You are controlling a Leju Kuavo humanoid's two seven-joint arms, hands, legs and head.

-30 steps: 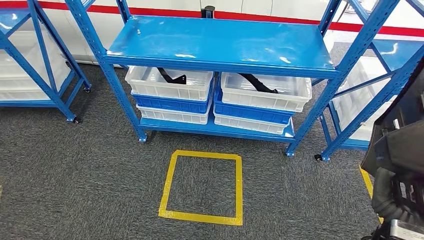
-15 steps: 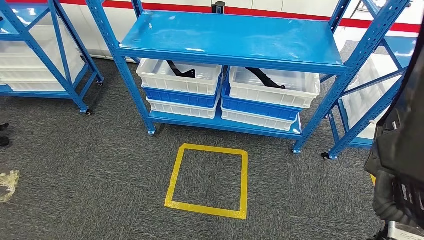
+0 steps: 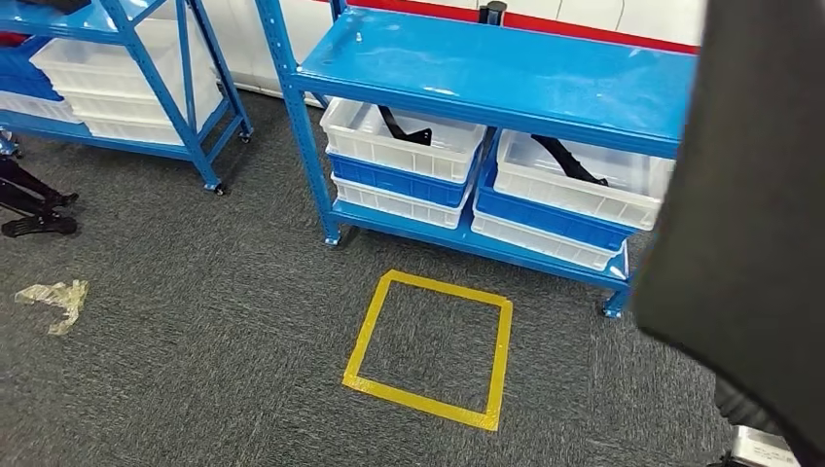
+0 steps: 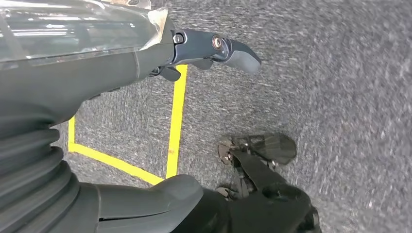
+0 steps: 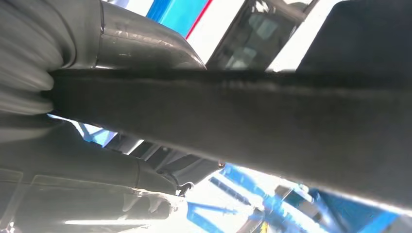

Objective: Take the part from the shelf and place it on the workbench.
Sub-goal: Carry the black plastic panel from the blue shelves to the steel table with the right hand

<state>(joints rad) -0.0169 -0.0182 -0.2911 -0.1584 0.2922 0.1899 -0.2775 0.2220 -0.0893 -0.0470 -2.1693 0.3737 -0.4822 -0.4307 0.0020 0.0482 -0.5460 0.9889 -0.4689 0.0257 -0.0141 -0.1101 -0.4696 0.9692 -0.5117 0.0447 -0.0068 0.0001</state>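
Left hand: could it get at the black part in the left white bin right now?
Probably not yet. The left hand hangs over the carpet by the yellow square, while the black part lies in its bin under the shelf board.

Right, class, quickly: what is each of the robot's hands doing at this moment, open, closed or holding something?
Left hand: holds nothing, fingers apart, open above the carpet.
Right hand: grips a large dark part.

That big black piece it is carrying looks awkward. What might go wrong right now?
The black part in the right hand blocks much of the head camera's view, so obstacles on that side could be missed. The blue shelf stands close, so the part could knock it. The plastic scrap on the carpet might snag a foot.
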